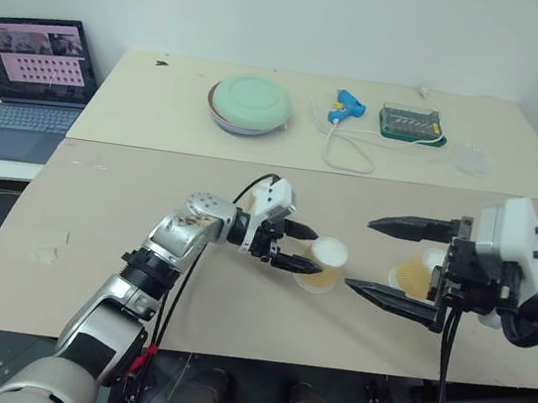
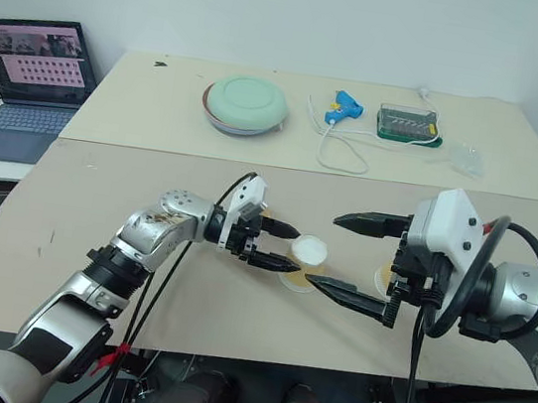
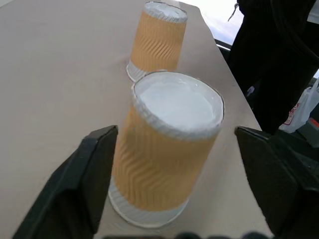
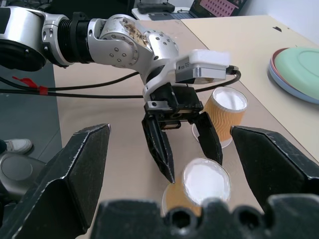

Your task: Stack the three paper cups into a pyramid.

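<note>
We see the left gripper (image 1: 301, 247) spread around an upturned paper cup (image 1: 324, 263), its fingers clear of the cup's sides, so nothing pins it there. The open right gripper (image 1: 387, 257) faces it just across the cup, narrowing the lane between the two. One more cup stands behind the right gripper's fingers, blocking a pass there. The near table (image 1: 84, 236) lies bare but for the cups. The green bowl (image 1: 251, 104), glue gun (image 1: 344, 106) and cable (image 1: 341, 150) crowd the far table.
</note>
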Motion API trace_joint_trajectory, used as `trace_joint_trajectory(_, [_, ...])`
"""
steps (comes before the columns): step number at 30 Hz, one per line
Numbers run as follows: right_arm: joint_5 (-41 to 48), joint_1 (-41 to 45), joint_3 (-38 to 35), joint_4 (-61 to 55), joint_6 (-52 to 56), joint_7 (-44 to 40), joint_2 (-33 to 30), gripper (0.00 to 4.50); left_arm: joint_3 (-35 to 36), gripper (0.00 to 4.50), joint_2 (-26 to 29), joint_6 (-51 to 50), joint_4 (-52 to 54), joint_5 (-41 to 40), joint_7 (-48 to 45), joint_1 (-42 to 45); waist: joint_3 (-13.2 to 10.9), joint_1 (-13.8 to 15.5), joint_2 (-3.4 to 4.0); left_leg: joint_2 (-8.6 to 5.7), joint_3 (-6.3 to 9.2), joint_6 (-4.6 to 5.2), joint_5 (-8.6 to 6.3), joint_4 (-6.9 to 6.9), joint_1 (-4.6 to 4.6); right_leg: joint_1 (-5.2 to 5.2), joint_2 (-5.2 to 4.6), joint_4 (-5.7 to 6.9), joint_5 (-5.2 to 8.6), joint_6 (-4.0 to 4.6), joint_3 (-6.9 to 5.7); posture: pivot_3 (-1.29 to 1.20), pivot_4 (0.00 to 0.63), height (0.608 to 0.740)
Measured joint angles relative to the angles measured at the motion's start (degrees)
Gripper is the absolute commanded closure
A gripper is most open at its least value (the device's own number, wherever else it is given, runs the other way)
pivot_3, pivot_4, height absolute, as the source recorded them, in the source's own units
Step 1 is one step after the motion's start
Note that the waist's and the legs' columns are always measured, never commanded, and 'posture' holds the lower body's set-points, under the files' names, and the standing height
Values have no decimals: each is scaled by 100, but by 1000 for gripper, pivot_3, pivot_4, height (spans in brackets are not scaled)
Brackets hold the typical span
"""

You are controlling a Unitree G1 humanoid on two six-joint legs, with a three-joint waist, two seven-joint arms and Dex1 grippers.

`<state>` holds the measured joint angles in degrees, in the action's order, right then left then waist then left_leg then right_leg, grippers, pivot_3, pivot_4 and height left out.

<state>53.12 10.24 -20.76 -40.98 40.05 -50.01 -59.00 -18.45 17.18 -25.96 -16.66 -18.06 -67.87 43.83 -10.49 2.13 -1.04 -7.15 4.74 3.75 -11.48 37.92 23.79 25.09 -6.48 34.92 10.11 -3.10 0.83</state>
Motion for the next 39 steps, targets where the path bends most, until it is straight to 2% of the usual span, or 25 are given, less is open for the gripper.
trace_joint_trajectory(6, [-39,67,154,106,-4,-55,0,0,285,23,199,-98,315,-38,119,-2,0,-12,0,2,0,-2,-1,0,0,2,2,1,0,0,1,0,150,740])
trace_joint_trajectory(13, [-148,172,276,214,-48,-123,20,0,1262,23,845,-1088,2066,-835,466,-62,0,-35,0,2,0,-5,-3,0,1,6,4,1,0,-1,2,0,150,740])
trace_joint_trajectory(18, [-231,238,403,228,-70,-134,67,0,2245,23,975,-1930,2970,-1512,1396,-178,0,-58,1,2,0,-30,-15,0,-7,1,5,6,11,-18,2,0,150,740])
trace_joint_trajectory(22, [-244,238,420,227,-72,-130,125,0,2800,23,765,-2317,3234,-1462,2741,-1264,1,-114,1,3,-4,-31,-14,-1,-24,-10,8,10,10,-18,12,0,150,740])
trace_joint_trajectory(26, [-278,225,432,219,-82,-133,167,0,2707,23,656,-2406,3474,-1243,3401,-2141,-2,-104,-11,1,-4,-37,-15,-1,-23,-10,6,9,1,-6,12,0,150,740])
trace_joint_trajectory(29, [-303,227,449,219,-92,-140,202,0,2467,23,629,-2265,3604,-1094,3585,-2423,-2,-46,-12,1,-4,-38,-16,-1,-23,-11,6,6,-5,1,10,0,150,740])
trace_joint_trajectory(34, [-305,233,456,213,-92,-167,214,0,2282,23,529,-1990,3325,-1013,3587,-2361,-1,4,-12,3,-6,-39,-16,-1,-23,-9,7,6,-5,1,10,0,150,740])
trace_joint_trajectory(39, [-301,231,452,200,-92,-160,214,0,2071,23,479,-1501,2457,-812,3464,-1887,-1,10,-13,1,-8,-38,-16,-1,-20,-9,6,3,-6,1,10,0,150,740])
